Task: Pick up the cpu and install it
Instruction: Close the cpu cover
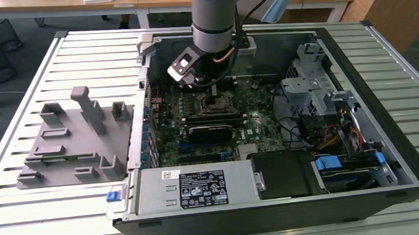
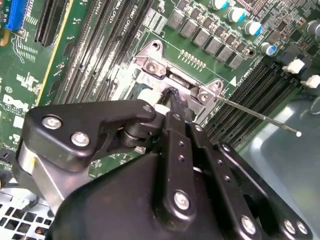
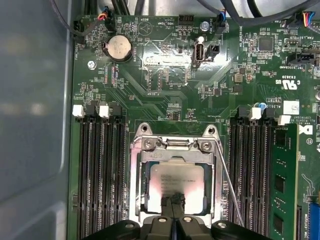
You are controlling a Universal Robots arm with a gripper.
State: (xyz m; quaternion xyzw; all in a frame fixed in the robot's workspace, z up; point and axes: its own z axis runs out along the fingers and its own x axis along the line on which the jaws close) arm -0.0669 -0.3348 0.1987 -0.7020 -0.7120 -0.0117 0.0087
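Note:
The cpu (image 3: pixel 176 175), a flat square chip with a silver top plate, lies level inside the metal socket frame (image 3: pixel 175 145) on the green motherboard. My gripper (image 3: pixel 173 201) hangs straight over it with its two black fingers pressed together, their tips at the cpu's near edge; I cannot tell whether they touch it. In the second wrist view the shut fingers (image 2: pixel 175 107) point down at the socket frame (image 2: pixel 155 62). In the exterior view the arm reaches into the open computer case, with the gripper (image 1: pixel 212 93) just above the socket (image 1: pixel 219 105).
The socket's thin metal lever (image 3: pixel 227 192) sticks out beside the frame. Memory slots (image 3: pixel 100 170) flank the socket, one holding a green module (image 3: pixel 282 175). A grey plastic tray (image 1: pixel 74 140) sits at the exterior view's left. Power supply (image 1: pixel 191 186) and drive cage (image 1: pixel 341 159) crowd the case.

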